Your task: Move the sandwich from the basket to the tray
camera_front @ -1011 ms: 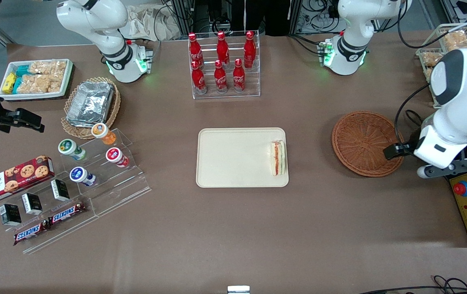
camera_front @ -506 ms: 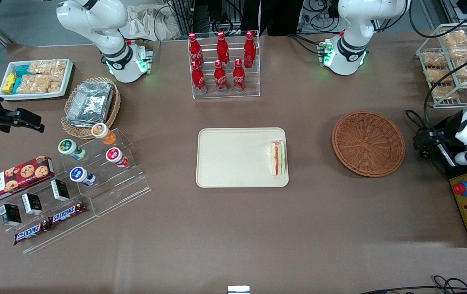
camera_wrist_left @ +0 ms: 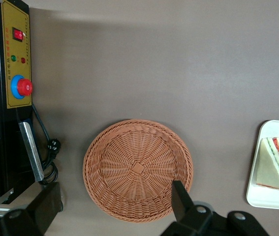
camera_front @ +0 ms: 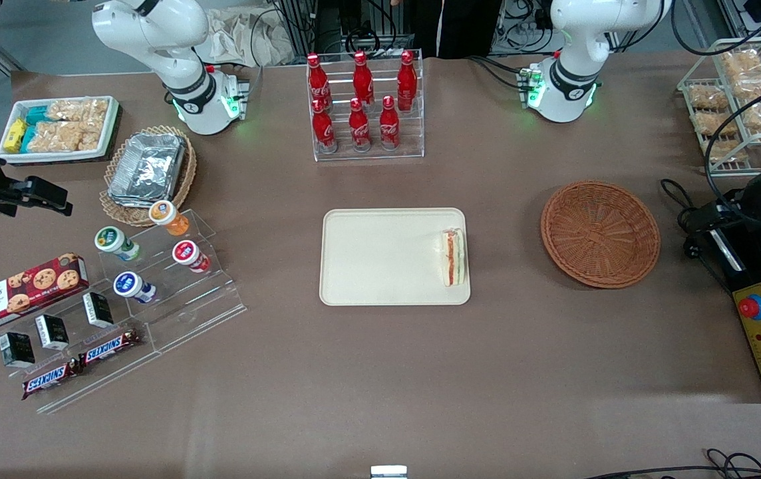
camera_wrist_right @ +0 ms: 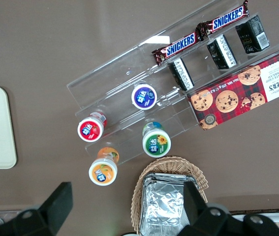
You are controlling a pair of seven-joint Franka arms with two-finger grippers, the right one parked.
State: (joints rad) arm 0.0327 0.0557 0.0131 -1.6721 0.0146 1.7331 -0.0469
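The small triangular white-bread sandwich (camera_front: 452, 257), resting on the flat cream rectangular tray (camera_front: 380, 256), appears light, soft and crushable, best held gently across its bread faces; the tool (camera_wrist_left: 114, 206) hangs spread apart, holding nothing, above the empty round reddish-brown wicker basket (camera_wrist_left: 138, 168).

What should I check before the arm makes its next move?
1. sandwich on the tray: ok, near the edge facing the basket.
2. basket empty: ok.
3. gripper holds nothing: ok, open, high above the basket's edge.
4. Gripper away from the sandwich: ok.
5. Sandwich fully inside the tray rim: ok in the front view, close to the rim.
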